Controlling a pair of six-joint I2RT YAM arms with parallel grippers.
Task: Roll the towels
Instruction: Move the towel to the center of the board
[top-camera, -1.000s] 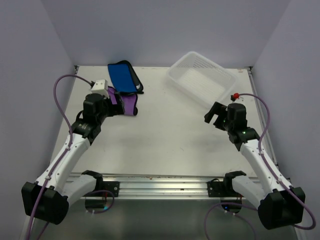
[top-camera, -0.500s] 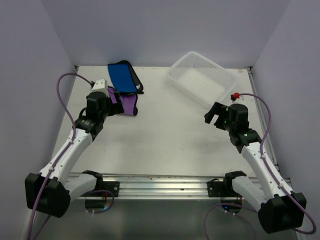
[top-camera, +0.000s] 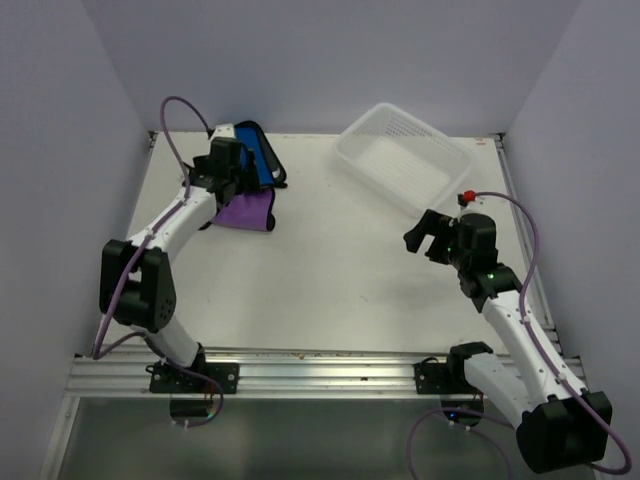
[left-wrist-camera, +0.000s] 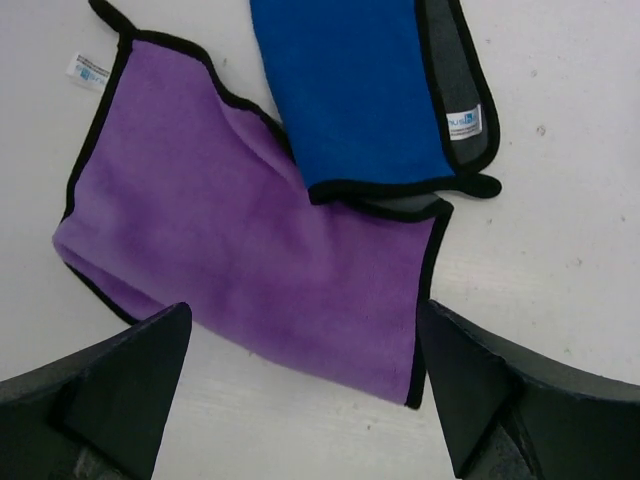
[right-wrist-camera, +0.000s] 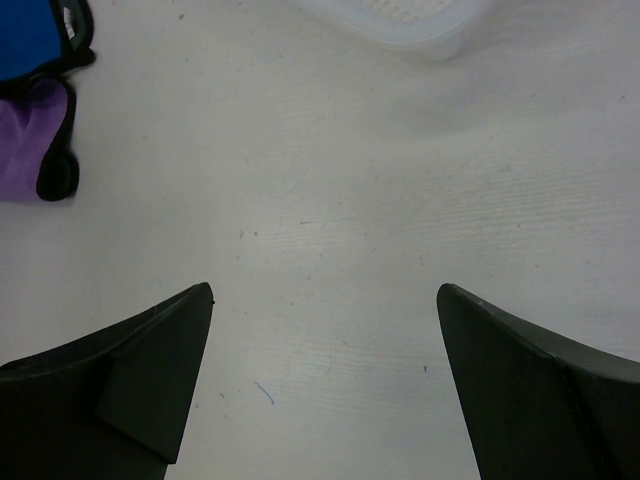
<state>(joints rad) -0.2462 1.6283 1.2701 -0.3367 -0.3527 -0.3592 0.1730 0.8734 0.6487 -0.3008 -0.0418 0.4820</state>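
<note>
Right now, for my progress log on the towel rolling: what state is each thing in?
blue towel: unrolled, flat, one end overlapping the purple towel
purple towel: unrolled, flat, one corner under the blue towel
basket: upright, nothing in it
left gripper: open, empty, above the towels
right gripper: open, empty, away from the towels

The light is soft and even, and it seems to come from above. The white table (top-camera: 330, 270) looks bright all over. Shadows are faint and thin. The colours are clear. The dark fingers (right-wrist-camera: 120, 400) close to the wrist cameras look a bit blurry
</note>
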